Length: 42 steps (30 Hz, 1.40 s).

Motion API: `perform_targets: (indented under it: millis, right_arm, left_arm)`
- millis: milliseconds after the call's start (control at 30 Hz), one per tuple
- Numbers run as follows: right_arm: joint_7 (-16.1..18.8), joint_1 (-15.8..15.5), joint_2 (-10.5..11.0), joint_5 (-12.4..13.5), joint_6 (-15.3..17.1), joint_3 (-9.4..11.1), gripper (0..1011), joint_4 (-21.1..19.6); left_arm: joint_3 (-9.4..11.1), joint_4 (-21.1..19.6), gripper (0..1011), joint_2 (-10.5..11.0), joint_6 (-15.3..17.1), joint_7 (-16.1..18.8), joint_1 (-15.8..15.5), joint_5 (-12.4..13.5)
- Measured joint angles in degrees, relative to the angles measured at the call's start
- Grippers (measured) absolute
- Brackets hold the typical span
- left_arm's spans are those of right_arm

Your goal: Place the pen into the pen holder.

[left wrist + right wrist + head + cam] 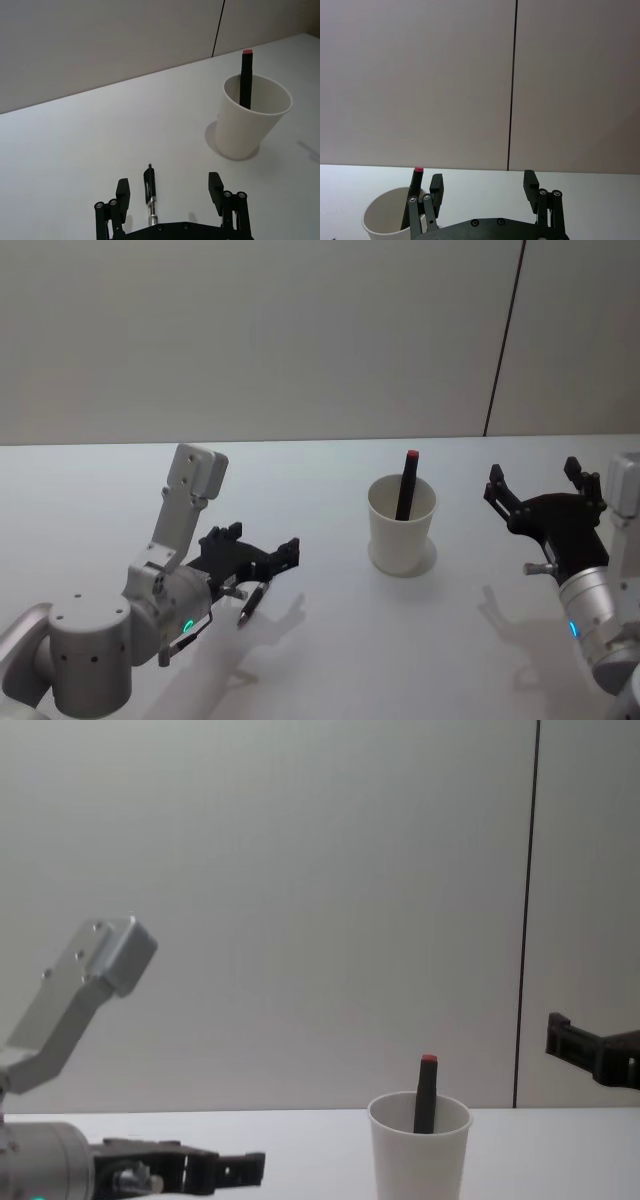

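- White wall (pixel 250 330) with one dark vertical seam (pixel 505 340) backs a plain white table (pixel 100 500); we see nothing else on it apart from the task's things.
- Toward the table's near left corner, our left gripper (pixel 258 540) hangs low over the surface. Its fingers are spread wide and it grips nothing.
- Under that gripper the pen (pixel 150 192) lies flat on the table, between the two open fingers and nearer one of them. We cannot tell whether either finger touches it.
- We judge the pen light and stiff, with a slim smooth barrel that may roll or slip under a poor pinch. We would close across the barrel near its middle, square to its length, so it does not pivot when tilted upright.
- Right of the table's middle stands the pen holder (pixel 400 530), upright and well apart from the loose pen. A black pen with a red tip (pixel 407 485) already leans inside it.
- Being a paper cup, we expect it to be light and easy to tip, so the pen should come in from above, clear of the rim.
- By the table's right edge, our right gripper (pixel 535 480) hovers idle, fingers wide apart and empty.
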Motion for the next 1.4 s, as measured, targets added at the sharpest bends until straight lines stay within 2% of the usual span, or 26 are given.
perform_targets:
  millis: [433, 1100, 1400]
  right_arm:
    - [0.0, 0.0, 0.0, 0.0, 0.0, 0.0, 1001, 0.0]
    - [0.0, 0.0, 0.0, 0.0, 0.0, 0.0, 1002, 0.0]
    - [0.0, 0.0, 0.0, 0.0, 0.0, 0.0, 1001, 0.0]
  left_arm:
    - [0.4, 4.3, 1000, -0.8, 1.2, -1.7, -0.9, 1.5]
    - [0.7, 10.8, 999, -1.9, -2.3, -3.0, -1.3, 1.9]
    - [0.7, 12.4, 1000, -2.3, -2.8, -3.0, -1.7, 2.8]
